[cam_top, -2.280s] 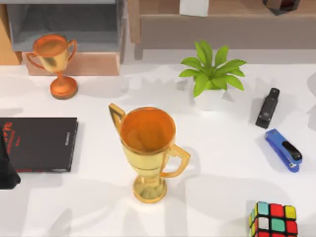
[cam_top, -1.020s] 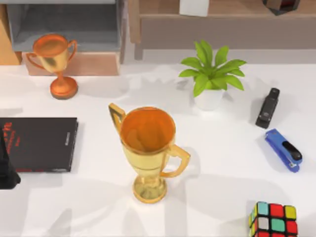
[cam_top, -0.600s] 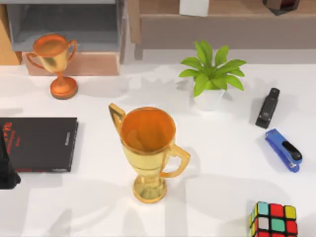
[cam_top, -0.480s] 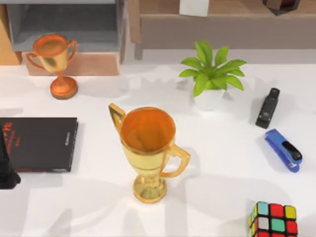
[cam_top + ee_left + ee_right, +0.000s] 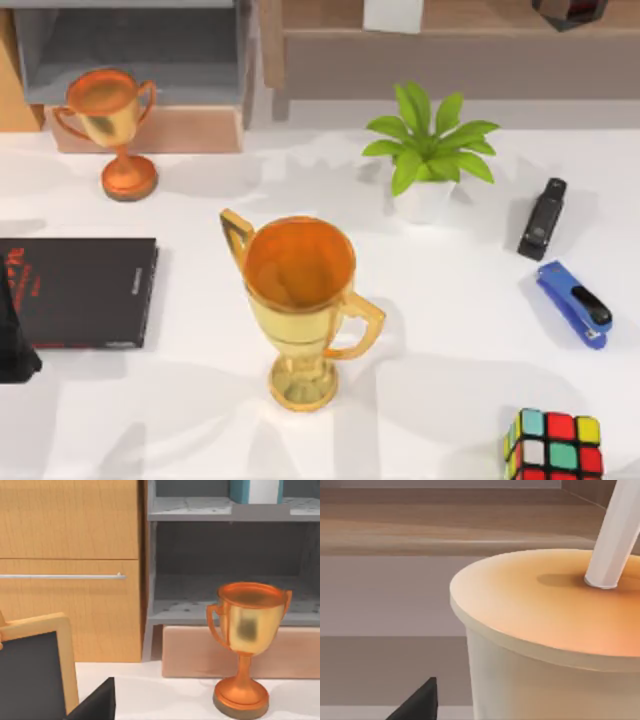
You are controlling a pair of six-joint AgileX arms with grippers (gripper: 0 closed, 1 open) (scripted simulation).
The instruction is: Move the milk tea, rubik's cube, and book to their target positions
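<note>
On the white table (image 5: 470, 330) a big gold trophy (image 5: 300, 300) stands upright near the middle, its orange bowl facing the overhead camera. A smaller trophy (image 5: 108, 125) stands upright toward the far left, in front of a grey shelf unit (image 5: 140, 50). The rubik's cube (image 5: 553, 444) sits at the near right corner of the table, well apart from both trophies. A thin black book with red lettering (image 5: 80, 292) lies flat at the left edge, and a dark piece of the left arm (image 5: 15, 335) juts in just beside it; whether that gripper is wide or narrow I cannot tell.

A potted plant (image 5: 428, 150) stands behind the big trophy, to the right. Right of it lie a black stapler (image 5: 541, 218) and, nearer, a blue stapler (image 5: 574, 303), close together but apart.

The left wrist camera faces the small trophy (image 5: 247, 645) and the shelves behind it; on an upper shelf stands what looks like a box (image 5: 256, 491), teal and white, though just its lower part shows.

The right wrist camera sits very close to the milk tea (image 5: 550, 645), a pale cup with an orange lid and a white straw (image 5: 615, 535). I cannot tell how the right gripper's hand stands.
</note>
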